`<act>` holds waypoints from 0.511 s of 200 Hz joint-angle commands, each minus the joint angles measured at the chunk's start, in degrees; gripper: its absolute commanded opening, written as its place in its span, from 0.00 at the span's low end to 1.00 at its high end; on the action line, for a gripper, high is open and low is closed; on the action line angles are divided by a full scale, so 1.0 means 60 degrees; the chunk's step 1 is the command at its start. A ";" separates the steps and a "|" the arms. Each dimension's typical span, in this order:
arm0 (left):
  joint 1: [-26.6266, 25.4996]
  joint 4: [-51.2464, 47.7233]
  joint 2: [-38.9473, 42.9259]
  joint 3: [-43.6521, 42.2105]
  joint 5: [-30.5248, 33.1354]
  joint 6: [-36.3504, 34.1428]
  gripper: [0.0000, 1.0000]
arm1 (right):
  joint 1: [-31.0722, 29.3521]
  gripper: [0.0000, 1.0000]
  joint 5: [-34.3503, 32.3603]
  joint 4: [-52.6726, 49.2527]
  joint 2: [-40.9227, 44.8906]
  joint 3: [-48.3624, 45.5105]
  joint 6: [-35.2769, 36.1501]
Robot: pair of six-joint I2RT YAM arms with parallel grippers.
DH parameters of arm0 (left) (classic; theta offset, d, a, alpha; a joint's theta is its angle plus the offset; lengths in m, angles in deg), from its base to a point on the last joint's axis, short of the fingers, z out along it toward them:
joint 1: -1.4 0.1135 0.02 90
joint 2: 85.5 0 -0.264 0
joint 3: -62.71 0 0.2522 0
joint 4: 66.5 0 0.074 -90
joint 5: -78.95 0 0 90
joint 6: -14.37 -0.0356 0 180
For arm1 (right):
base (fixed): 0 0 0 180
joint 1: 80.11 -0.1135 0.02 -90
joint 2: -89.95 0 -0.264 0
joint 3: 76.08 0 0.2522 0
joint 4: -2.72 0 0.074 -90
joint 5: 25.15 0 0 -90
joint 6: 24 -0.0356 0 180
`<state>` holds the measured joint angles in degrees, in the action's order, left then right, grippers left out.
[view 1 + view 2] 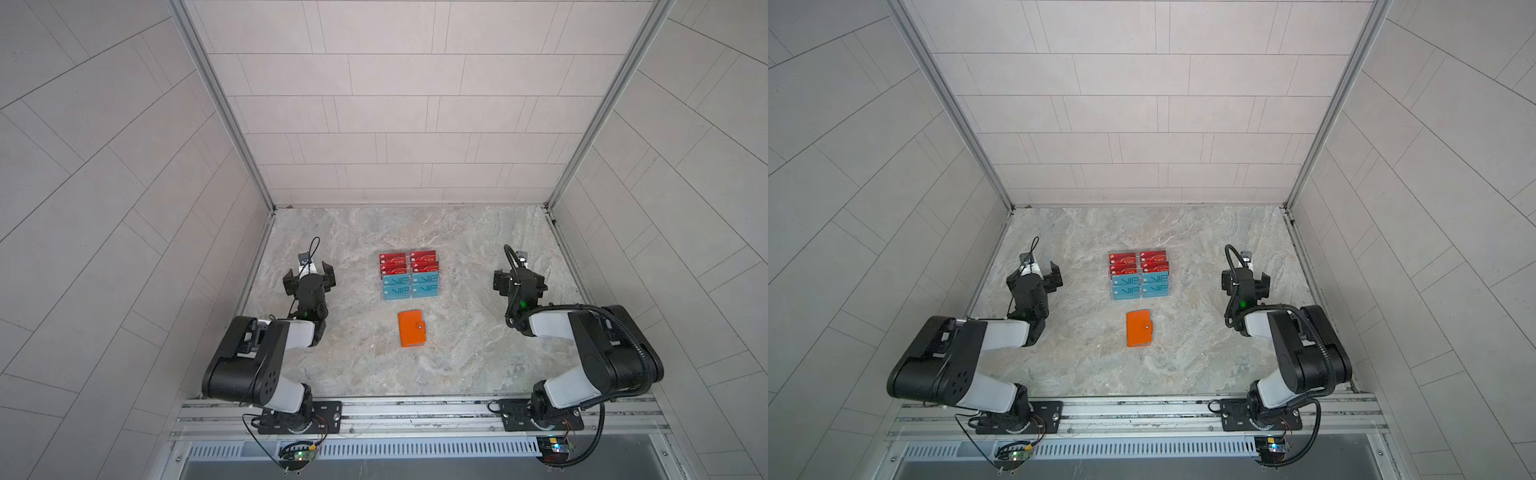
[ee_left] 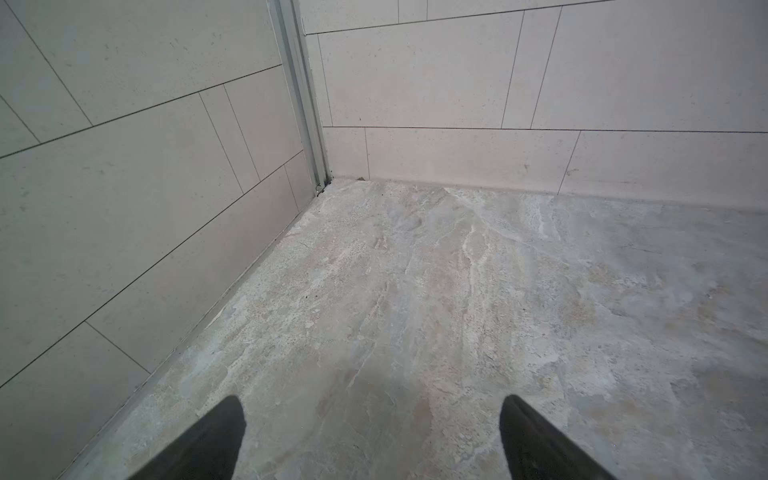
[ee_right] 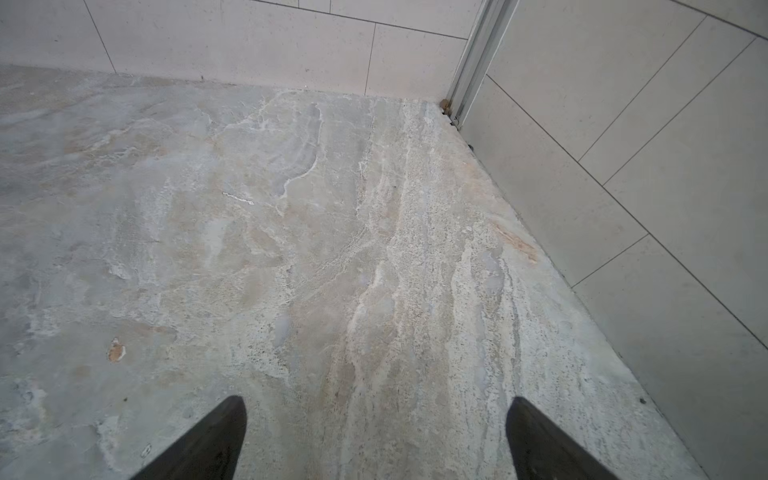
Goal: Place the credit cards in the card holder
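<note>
The cards stand in two neat columns near the middle of the table, red toward the far edge and blue toward the front, overlapping like steps, though what props them is hard to make out; set so, each likely offers a raised edge to pinch. The orange wallet lies flat and closed just in front of them, not touching, so it probably needs opening first. The left gripper hangs by the left edge and the right gripper by the right edge, both spread wide and empty, aimed at the far corners. Bare table between each and the middle leaves a free path inward
</note>
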<state>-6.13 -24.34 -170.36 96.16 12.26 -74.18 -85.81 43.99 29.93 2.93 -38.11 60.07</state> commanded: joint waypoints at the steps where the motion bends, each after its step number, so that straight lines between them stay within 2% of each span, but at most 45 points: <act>1: -0.0010 0.0201 0.0118 -0.0058 -0.0003 -0.0087 1.00 | -0.0010 1.00 -0.0158 0.0185 -0.0020 0.0082 0.0132; 102: -0.0010 0.0150 0.0081 -0.0017 -0.0018 -0.0067 1.00 | -0.0002 1.00 -0.0097 0.0138 -0.0026 0.0130 0.0136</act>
<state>-6.13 -24.34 -170.36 96.16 12.26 -74.18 -85.81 44.01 29.91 2.93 -38.11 60.07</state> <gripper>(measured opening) 0.997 0.997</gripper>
